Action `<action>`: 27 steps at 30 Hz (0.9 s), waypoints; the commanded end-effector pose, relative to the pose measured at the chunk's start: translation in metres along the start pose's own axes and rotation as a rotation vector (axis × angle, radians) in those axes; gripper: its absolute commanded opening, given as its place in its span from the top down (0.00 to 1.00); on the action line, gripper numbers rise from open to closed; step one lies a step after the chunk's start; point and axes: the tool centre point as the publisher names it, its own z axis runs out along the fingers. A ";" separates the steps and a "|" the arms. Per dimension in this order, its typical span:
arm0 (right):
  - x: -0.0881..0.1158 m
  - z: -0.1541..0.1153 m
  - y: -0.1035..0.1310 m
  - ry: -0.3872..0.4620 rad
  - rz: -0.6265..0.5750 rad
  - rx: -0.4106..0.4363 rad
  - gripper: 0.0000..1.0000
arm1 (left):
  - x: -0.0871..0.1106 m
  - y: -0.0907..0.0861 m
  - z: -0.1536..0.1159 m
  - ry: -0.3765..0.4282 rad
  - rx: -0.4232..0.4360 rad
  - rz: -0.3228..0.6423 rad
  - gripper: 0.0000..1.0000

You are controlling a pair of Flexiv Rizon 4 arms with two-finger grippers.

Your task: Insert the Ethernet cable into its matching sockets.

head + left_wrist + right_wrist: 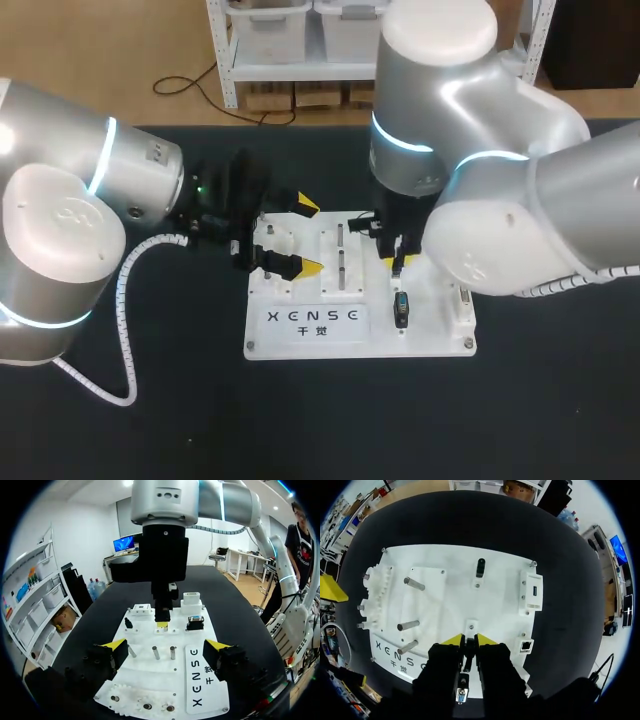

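A white socket board point(430, 335) lies mid-table. In the right wrist view my right gripper point(469, 640) stands over the board point(450, 595), its yellow tips drawn close on a thin black Ethernet plug point(468, 652) between them. The Ethernet socket point(526, 645) sits in a white block just beside that gripper, near the board's edge. In the head view the right gripper point(395, 262) shows below its arm. My left gripper point(310, 236) is open at the board's left edge, holding nothing. From the left wrist view, the right gripper point(161, 624) hangs over the board's far part.
Three metal pegs point(409, 626) stand on the board ahead of the left gripper point(165, 647). A blue-faced black connector point(401, 308) sits near the front edge, a USB block point(535, 591) at the right edge, and a small black part point(480, 567) farther out.
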 end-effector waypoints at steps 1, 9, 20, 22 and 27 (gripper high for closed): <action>0.000 -0.001 0.000 -0.004 -0.003 -0.009 1.00 | 0.001 0.001 0.001 0.001 0.000 0.000 0.00; -0.006 -0.018 -0.005 -0.022 -0.010 -0.021 1.00 | 0.001 0.001 0.001 0.001 0.000 0.000 0.00; -0.001 -0.035 -0.029 -0.011 0.013 -0.013 1.00 | 0.001 0.001 0.001 0.001 0.000 0.000 0.00; 0.000 -0.036 -0.034 -0.009 0.021 -0.014 1.00 | 0.001 0.001 0.001 0.001 0.000 0.000 0.00; 0.001 -0.038 -0.048 -0.009 0.044 0.001 1.00 | 0.001 0.001 0.001 0.001 0.000 0.000 0.00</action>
